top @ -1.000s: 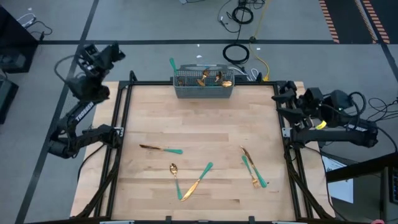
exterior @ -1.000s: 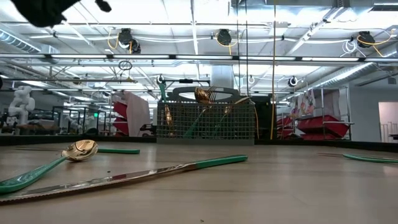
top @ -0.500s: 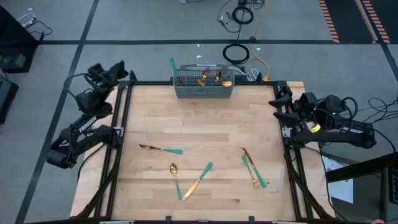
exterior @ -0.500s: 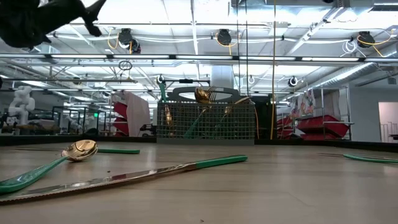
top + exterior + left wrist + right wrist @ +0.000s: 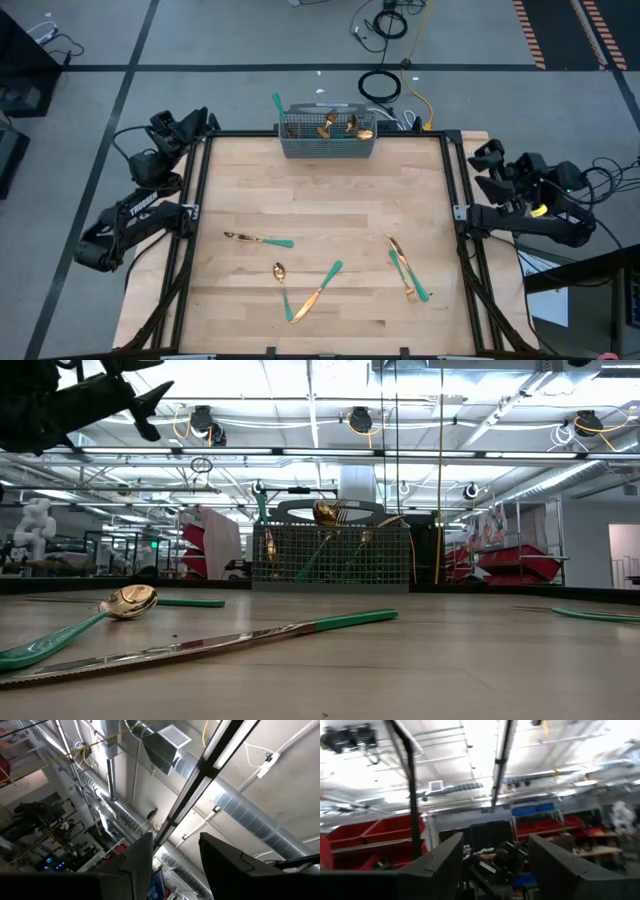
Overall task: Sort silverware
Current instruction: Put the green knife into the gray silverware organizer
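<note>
On the bench, five pieces of silverware lying loose, more standing in the basket. Left hand and right hand off the edges, fingers apart, empty. Best to lower onto one handle, crosswise.

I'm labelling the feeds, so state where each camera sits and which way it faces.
High view: overhead, looking straight down; shows table, both arms, left claw, right claw.
Low view: at tabletop height, looking across at the basket; the left claw hangs top left.
Left wrist view: aims at ceiling ducts past open fingers.
Right wrist view: faces the room's red bins past open fingers.
High and low share basket, spoon and knife.
</note>
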`<state>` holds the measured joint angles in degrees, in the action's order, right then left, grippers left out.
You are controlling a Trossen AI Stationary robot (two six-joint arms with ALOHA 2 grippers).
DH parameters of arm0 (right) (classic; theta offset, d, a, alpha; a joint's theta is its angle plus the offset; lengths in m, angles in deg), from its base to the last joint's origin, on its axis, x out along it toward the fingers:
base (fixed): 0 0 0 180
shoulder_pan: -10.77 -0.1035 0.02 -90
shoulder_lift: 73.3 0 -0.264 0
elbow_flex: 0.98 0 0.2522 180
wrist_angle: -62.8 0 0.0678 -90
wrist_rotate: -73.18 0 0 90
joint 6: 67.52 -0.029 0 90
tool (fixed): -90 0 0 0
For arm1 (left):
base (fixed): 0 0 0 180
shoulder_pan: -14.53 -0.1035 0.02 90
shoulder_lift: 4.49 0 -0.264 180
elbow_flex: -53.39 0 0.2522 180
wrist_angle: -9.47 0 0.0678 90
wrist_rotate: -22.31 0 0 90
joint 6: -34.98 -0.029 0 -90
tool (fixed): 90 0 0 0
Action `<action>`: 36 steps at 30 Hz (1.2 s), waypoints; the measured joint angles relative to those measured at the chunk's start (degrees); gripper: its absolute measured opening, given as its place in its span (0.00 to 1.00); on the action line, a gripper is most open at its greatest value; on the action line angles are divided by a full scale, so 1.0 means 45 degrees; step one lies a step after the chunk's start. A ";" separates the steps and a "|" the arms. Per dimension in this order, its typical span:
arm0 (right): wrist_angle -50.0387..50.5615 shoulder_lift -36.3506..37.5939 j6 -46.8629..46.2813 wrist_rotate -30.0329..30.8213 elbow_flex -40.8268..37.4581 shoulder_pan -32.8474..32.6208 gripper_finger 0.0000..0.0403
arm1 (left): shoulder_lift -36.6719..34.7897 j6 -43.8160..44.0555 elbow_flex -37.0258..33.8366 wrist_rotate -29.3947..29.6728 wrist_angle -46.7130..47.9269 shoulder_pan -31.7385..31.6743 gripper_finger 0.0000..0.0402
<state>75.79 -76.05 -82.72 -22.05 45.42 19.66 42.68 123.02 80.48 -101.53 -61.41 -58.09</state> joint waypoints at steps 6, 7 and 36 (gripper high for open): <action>0.2011 0.0484 -0.1474 0.1918 0.0000 0.0002 0.52 | 0.0010 0.0004 0.0005 -0.0235 0.1102 0.0000 0.41; 0.2214 0.0465 -0.1562 0.1890 -0.0032 0.0003 0.52 | 0.0010 0.0073 0.0005 -0.0480 0.1366 0.0000 0.41; -0.4235 0.0136 -0.4601 0.1294 -0.3136 0.0000 0.52 | 0.0015 -0.2447 0.0010 -0.0749 0.4309 0.4093 0.41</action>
<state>56.73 -75.44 -103.43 -16.23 31.31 19.66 42.75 112.01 80.52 -104.90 -42.02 -39.67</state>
